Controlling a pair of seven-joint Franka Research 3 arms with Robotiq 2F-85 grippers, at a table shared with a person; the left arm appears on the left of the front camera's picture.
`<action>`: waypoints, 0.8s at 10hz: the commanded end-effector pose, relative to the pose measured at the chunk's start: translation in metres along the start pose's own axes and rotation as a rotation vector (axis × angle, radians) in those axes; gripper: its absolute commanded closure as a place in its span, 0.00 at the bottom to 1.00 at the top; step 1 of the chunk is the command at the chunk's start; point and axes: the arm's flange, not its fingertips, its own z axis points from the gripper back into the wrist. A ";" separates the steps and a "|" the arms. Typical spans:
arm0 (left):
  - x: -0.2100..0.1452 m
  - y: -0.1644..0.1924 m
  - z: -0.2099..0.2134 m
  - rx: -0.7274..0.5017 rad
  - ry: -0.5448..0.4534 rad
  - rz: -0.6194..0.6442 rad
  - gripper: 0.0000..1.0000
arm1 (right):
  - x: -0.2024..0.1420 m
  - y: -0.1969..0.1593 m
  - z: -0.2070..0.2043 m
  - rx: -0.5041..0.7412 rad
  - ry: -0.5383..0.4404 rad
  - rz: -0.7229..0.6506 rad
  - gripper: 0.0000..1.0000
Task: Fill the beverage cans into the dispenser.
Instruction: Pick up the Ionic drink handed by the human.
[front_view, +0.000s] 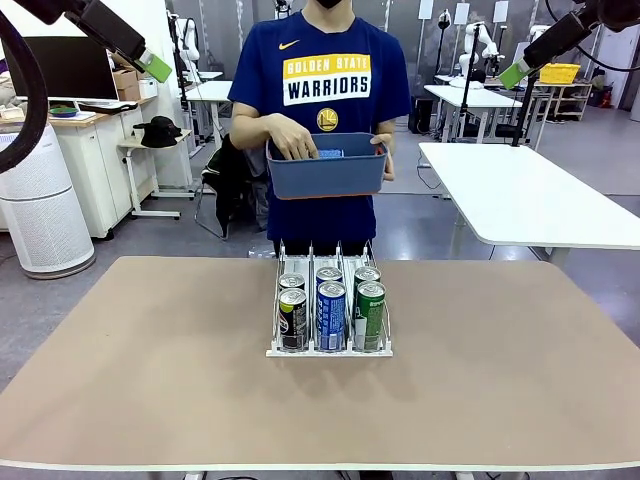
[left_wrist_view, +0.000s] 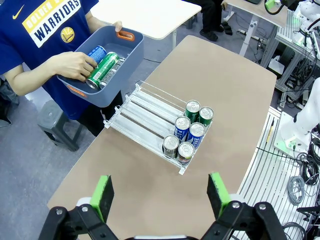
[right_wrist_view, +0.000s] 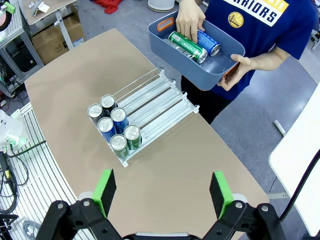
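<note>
Six beverage cans (front_view: 331, 316) stand two deep at the robot-side end of the dispenser (right_wrist_view: 161, 99), with black, blue and green each in its own lane. Just past the dispenser's far end a person holds a blue-grey tub (front_view: 327, 172) up off the table. One hand (left_wrist_view: 75, 65) is inside it, on a green can (left_wrist_view: 103, 70) lying beside a blue can (left_wrist_view: 96, 53). The wrist cameras look down into the tub, while from the front its wall covers most of that. The dispenser sits mid-way on a tan table (front_view: 150, 370), and white tables (front_view: 520, 190) stand in the room beyond. High above the dispenser hang the left gripper (left_wrist_view: 160, 193) and right gripper (right_wrist_view: 163, 193), jaws spread wide, holding nothing.
</note>
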 end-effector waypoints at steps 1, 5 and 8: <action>0.000 0.001 0.000 0.002 0.002 0.012 0.00 | 0.000 0.001 -0.001 0.000 0.001 -0.001 0.00; 0.000 0.001 0.000 0.002 0.002 0.012 0.00 | 0.000 0.001 -0.001 0.000 0.001 -0.001 0.00; 0.000 0.001 0.000 0.002 0.002 0.012 0.00 | 0.000 0.001 -0.001 0.000 0.001 -0.001 0.00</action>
